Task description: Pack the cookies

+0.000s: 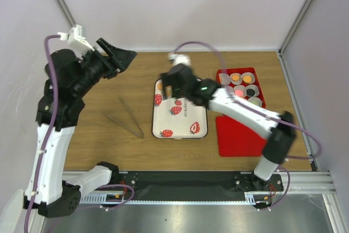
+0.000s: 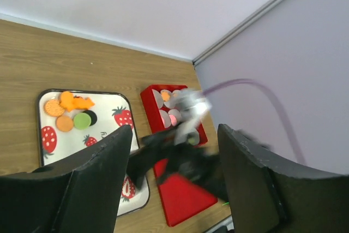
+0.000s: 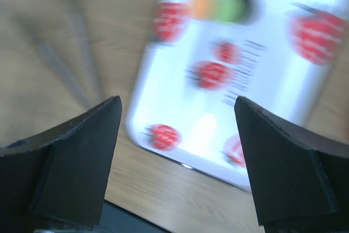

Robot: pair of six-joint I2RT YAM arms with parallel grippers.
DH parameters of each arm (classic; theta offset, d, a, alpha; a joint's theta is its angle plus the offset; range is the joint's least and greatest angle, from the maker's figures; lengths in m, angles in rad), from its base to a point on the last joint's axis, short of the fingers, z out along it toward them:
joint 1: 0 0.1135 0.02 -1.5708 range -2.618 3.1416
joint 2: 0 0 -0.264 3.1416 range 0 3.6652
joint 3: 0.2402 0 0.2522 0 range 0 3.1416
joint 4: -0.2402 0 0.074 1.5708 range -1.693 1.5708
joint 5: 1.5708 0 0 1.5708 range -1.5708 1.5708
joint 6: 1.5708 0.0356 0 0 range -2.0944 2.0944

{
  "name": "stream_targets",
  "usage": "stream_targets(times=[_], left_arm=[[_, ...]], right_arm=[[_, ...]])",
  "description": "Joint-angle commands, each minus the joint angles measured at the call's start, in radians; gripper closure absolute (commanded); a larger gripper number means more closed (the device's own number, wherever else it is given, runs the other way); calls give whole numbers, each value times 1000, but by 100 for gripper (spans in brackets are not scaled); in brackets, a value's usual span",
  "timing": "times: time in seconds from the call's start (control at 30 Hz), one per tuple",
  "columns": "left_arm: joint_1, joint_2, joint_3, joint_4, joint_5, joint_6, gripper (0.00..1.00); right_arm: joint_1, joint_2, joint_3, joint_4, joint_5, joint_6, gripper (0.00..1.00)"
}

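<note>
Loose cookies (image 2: pixel 71 114), orange, green and black, lie at the far end of the strawberry tray (image 2: pixel 109 102); the blurred right wrist view shows these cookies (image 3: pixel 223 1) too. More cookies (image 1: pixel 239 90) sit in white paper cups inside the red box (image 1: pixel 221 75). My right gripper (image 1: pixel 165 88) hangs open above the tray's (image 1: pixel 180 118) far-left part, its fingers (image 3: pixel 76 156) empty, and mostly hides the loose cookies from the top camera. My left gripper (image 1: pixel 117 55) is raised high at the far left, open and empty, looking down on the tray and box.
A pair of metal tongs (image 1: pixel 128 117) lies on the wooden table left of the tray. The red lid (image 1: pixel 240 137) lies flat in front of the red box. Frame posts stand at the far corners, and walls close in the back and right.
</note>
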Motion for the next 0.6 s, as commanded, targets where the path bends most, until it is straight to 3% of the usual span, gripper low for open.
stream_targets(times=[0.0,0.27,0.37,0.57], left_arm=[[-19,68,-64,118,93,5,30],[-330,243,-173,175,6,97,31],[-438,292,-251,201,-34,113,33],[-627,453,-328,301,-76,94,39]], right_arm=[[-164,-216,-170,-173,127,160,11],[-603,-662,-574,-302,32,290,14],[-793,-735,-677,-299,-77,272,14],[-1020,-784,-757,-311,-199,203,15]])
